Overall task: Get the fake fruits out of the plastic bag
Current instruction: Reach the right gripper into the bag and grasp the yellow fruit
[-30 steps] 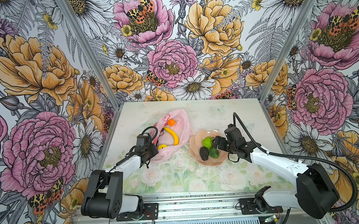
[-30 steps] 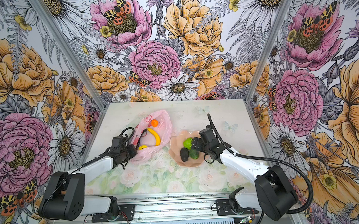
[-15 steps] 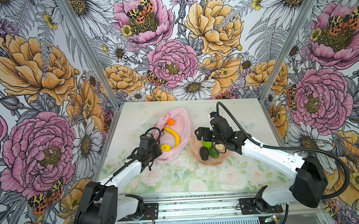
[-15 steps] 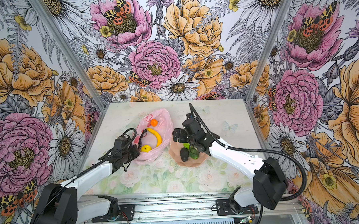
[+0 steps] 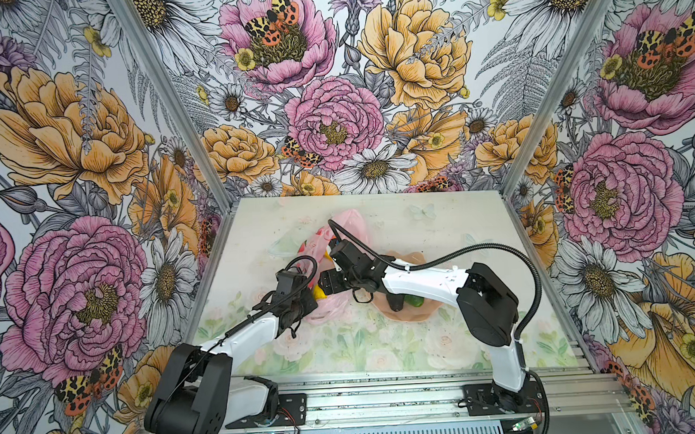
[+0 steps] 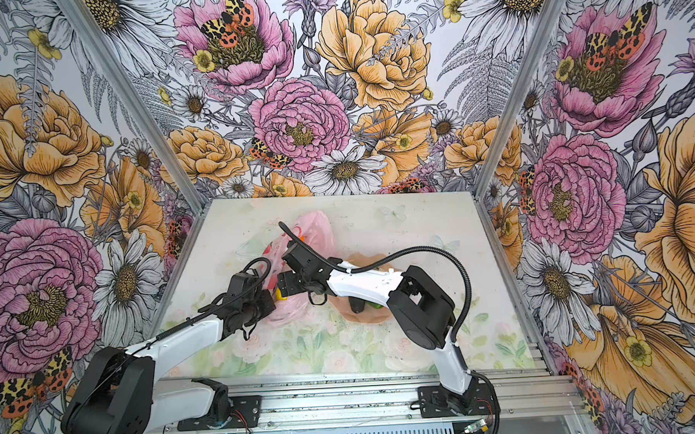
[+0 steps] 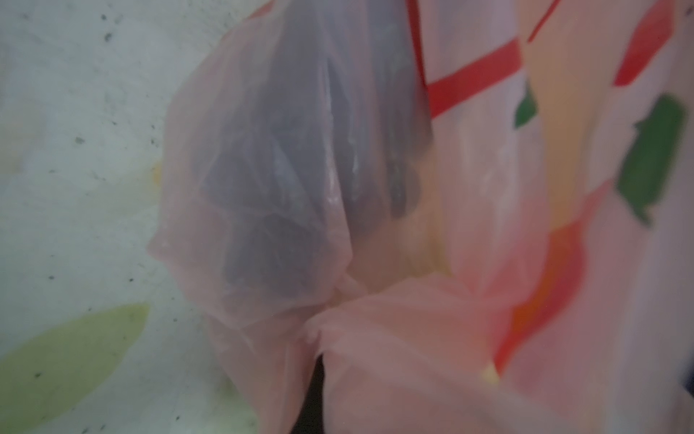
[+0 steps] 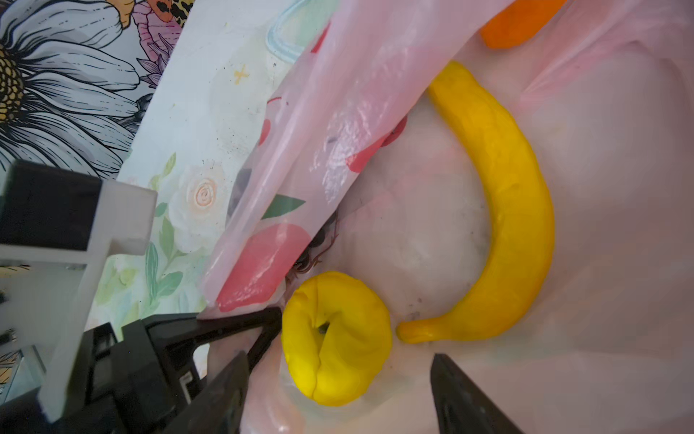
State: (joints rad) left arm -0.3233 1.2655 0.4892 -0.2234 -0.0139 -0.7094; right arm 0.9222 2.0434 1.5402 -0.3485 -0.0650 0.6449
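The plastic bag (image 5: 348, 226) lies pale pink and crinkled at the table's middle, its mouth facing up. My left gripper (image 5: 306, 304) is shut on the bag's near edge (image 8: 240, 300) and holds the mouth up. Inside lie a yellow lemon (image 8: 334, 338), a banana (image 8: 503, 210) and an orange (image 8: 518, 22). A dark shape (image 7: 300, 169) shows through the plastic. My right gripper (image 8: 338, 379) is open inside the mouth. Its fingers (image 8: 454, 390) stand either side of the lemon with gaps. In both top views the right gripper (image 6: 283, 287) sits over the lemon (image 5: 320, 293).
A peach bowl (image 5: 408, 317) stands right of the bag, under my right forearm, with a dark avocado (image 5: 394, 302) and a green lime (image 5: 415, 301) in it. The flowered walls close in the table on three sides.
My right gripper has swung left from over the bowl into the bag's mouth, and its jaws have narrowed a little around the lemon. The left gripper keeps its hold on the bag's edge.
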